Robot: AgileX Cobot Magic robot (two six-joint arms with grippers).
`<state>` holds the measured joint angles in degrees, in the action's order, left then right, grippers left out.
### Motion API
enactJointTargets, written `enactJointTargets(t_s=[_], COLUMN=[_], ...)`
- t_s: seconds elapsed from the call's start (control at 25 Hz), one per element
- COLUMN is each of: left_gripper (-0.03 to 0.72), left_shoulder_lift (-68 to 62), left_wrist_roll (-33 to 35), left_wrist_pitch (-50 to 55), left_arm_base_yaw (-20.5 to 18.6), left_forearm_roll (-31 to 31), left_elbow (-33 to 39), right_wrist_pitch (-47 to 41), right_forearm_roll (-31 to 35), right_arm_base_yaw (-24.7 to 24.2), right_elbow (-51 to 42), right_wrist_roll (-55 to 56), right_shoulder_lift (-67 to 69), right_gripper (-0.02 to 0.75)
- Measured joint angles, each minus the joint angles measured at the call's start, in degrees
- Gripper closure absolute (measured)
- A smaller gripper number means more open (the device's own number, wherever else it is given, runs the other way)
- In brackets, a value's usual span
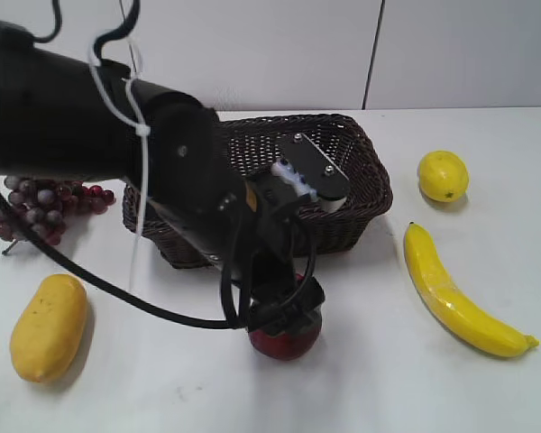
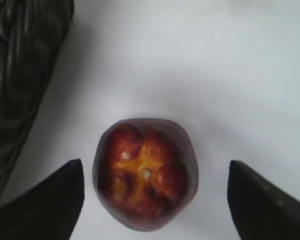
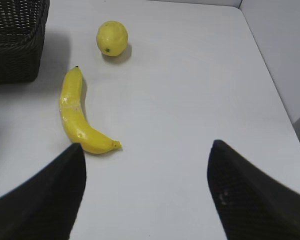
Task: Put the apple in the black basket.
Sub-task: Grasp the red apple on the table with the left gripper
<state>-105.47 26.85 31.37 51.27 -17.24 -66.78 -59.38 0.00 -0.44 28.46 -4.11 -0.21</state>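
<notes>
I'm seeing the apple (image 1: 285, 341) sitting on the table (image 1: 388, 379) just in front of the black basket (image 1: 343, 153), grapes (image 1: 45, 203) and mango (image 1: 48, 327) lying to its left, lemon (image 1: 443, 175) and banana (image 1: 455, 293) lying to its right.

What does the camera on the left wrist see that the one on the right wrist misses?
Only the left wrist view shows the apple, standing on the table between the open left gripper fingers. Only the right wrist view shows the banana and the lemon, beyond the open right gripper. Both show a corner of the black basket and the white table.
</notes>
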Motion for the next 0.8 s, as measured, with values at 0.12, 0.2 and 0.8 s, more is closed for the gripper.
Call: enactJointTargets(t_s=[0.12,0.2,0.8], left_gripper=[-0.001,-0.004,0.087], left_shoulder_lift=[-1.76,-2.83,-2.52], left_wrist_roll=[0.00,0.00,0.00], left_wrist_pitch=[-0.98,-1.30,2.06], left_arm_base_yaw=[0.00,0.00,-0.05], left_forearm_roll=[1.33,1.62,1.04], left_elbow=[-0.53,-0.53,-0.53], right_wrist_pitch=[0.00,0.00,0.00], right_forearm_roll=[0.00,0.00,0.00], right_arm_base_yaw=[0.00,0.00,0.00], right_elbow=[0.00,0.00,0.00], right_wrist_roll=[0.00,0.00,0.00], right_shoulder_lift=[0.00,0.00,0.00], right_gripper=[0.167,0.167,0.167])
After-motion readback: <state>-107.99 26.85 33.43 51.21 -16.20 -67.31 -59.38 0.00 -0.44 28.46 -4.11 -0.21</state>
